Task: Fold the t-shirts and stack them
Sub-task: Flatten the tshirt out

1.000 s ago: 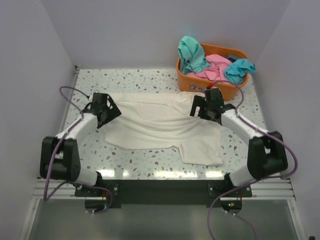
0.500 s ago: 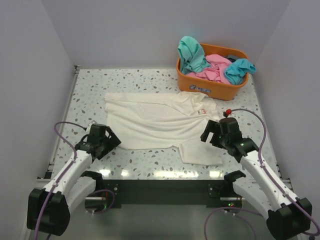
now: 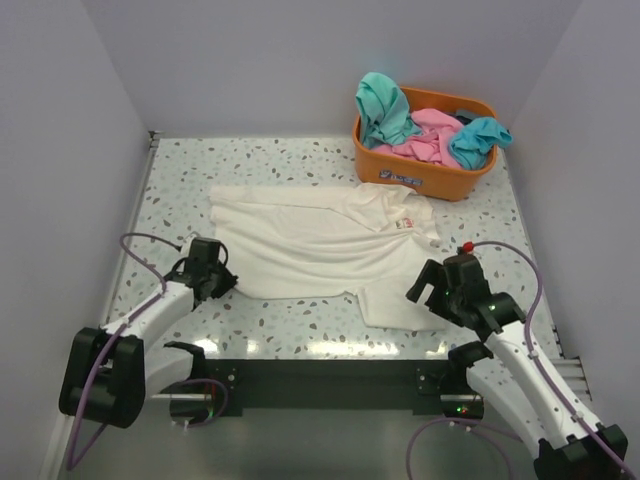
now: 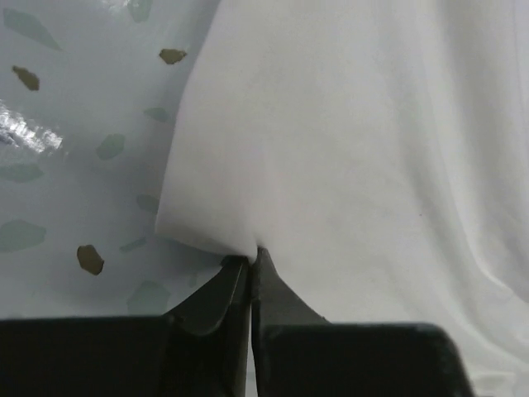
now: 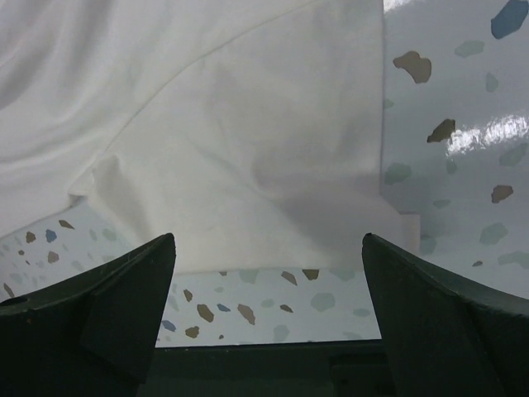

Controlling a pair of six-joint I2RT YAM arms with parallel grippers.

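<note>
A cream-white t-shirt (image 3: 310, 245) lies spread flat in the middle of the speckled table (image 3: 180, 170), its small red print (image 3: 409, 222) towards the right. My left gripper (image 3: 224, 281) sits at the shirt's near-left corner. In the left wrist view, the left gripper (image 4: 250, 253) is shut, with the puckered corner of the cloth (image 4: 355, 149) pinched at its tips. My right gripper (image 3: 421, 293) hovers at the shirt's near-right part. In the right wrist view, the right gripper (image 5: 266, 240) stands wide open over the cloth's near edge (image 5: 231, 124), holding nothing.
An orange basket (image 3: 415, 180) stands at the back right, close behind the shirt's right shoulder. It holds a teal shirt (image 3: 382, 105), a pink one (image 3: 425, 135) and more teal cloth (image 3: 478, 140). White walls close in the table on three sides.
Both arms have drawn back from about the shirt's middle to its near edge. The left gripper went from open to shut on the near-left corner. The right gripper stayed open.
</note>
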